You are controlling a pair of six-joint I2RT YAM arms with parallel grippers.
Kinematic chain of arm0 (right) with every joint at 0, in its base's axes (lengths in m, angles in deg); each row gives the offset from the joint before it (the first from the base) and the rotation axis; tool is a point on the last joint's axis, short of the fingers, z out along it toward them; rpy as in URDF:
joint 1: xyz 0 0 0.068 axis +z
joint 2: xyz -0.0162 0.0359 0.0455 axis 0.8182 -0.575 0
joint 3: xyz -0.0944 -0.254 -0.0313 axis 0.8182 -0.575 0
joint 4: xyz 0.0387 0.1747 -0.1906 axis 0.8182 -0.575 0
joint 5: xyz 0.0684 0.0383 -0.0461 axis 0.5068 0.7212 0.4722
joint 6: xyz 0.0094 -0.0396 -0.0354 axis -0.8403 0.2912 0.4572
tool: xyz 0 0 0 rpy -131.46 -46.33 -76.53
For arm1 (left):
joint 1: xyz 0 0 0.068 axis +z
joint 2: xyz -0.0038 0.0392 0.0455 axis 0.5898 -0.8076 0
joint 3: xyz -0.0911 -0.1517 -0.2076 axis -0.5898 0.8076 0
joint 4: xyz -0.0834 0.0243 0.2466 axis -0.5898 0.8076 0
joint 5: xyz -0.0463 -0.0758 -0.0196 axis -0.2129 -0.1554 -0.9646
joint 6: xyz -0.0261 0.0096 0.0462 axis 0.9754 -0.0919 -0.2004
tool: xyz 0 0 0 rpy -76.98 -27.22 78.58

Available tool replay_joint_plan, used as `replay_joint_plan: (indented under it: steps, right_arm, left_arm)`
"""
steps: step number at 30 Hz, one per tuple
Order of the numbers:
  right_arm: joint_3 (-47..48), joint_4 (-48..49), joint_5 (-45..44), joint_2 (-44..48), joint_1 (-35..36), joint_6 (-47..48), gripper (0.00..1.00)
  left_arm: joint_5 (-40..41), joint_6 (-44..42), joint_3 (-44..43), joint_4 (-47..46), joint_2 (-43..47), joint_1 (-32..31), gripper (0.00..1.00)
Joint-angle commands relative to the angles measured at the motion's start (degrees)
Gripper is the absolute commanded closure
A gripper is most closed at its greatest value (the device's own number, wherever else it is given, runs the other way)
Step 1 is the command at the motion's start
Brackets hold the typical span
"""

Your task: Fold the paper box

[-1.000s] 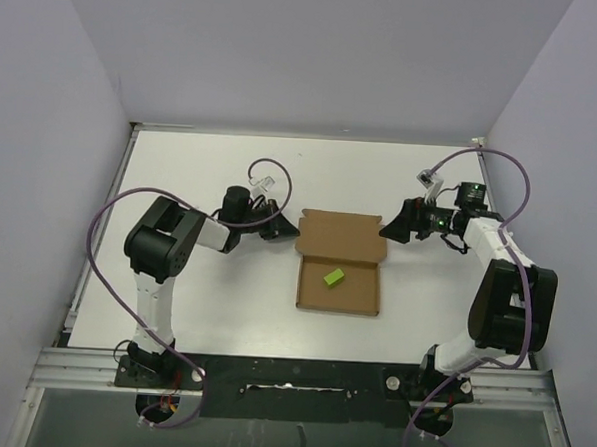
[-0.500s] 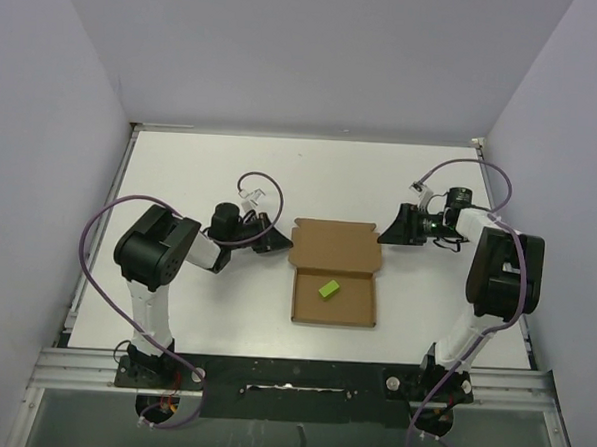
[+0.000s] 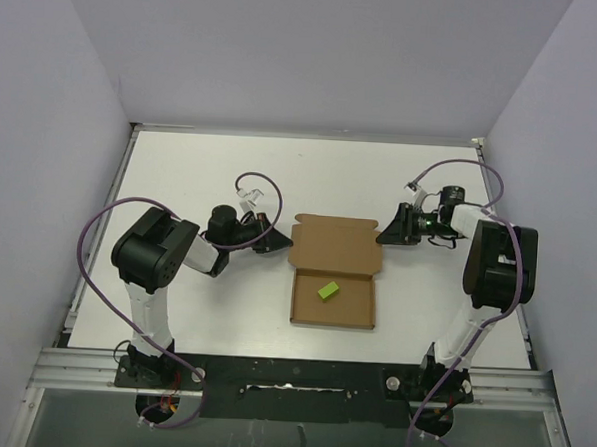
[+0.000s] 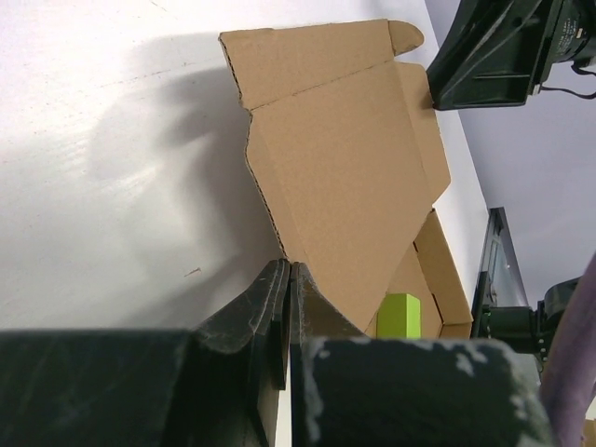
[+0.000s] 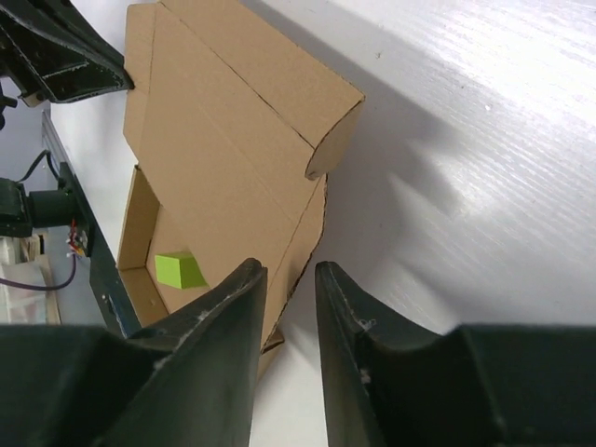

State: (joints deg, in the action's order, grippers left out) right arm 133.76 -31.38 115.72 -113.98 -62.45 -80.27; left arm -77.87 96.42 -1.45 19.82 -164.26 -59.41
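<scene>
Centrally, paper box (image 3: 335, 247), lid tilted up, green block (image 3: 327, 290) inside

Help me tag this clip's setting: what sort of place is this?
Probably a robot lab cell: plain walls enclose a white table, two arms stand bolted to a rail, working a cardboard box.

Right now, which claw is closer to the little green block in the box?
Left, slightly. The left claw pinches the left lid edge of the paper box, near the green block; the right claw straddles its right edge, farther back.
</scene>
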Motion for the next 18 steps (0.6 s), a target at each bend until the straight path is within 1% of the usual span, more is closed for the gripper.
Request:
replay_joint_plan:
  steps: [1, 8, 11, 12, 16, 18]
  right_arm:
    - [2.3, 0.1, 2.8, -0.5, 1.1, -0.9, 0.75]
    - [2.9, -0.1, 2.8, -0.5, 1.5, -0.8, 0.99]
    - [2.9, -0.5, 3.0, 0.1, 1.4, 0.3, 1.0]
    - [2.9, -0.7, 3.0, 0.4, 1.5, 0.8, 1.0]
    - [2.7, -1.6, 3.7, 1.8, 1.4, 3.2, 1.0]
    - [2.5, -1.7, 4.5, 2.4, 1.6, 4.0, 1.0]
  left_arm:
    - [-0.7, -1.9, 0.1, -4.0, 4.2, -0.4, 1.0]
    - [-1.2, -2.0, 0.4, -4.6, 4.5, -0.5, 1.0]
    - [-1.4, -1.7, 0.6, -4.4, 5.2, 0.0, 1.0]
    - [-1.5, -1.4, 0.7, -4.1, 5.4, 0.4, 0.93]
    - [-2.3, -0.2, 1.2, -2.0, 7.4, 3.1, 0.62]
    - [-1.8, -0.7, 1.6, 0.5, 9.2, 4.0, 0.47]
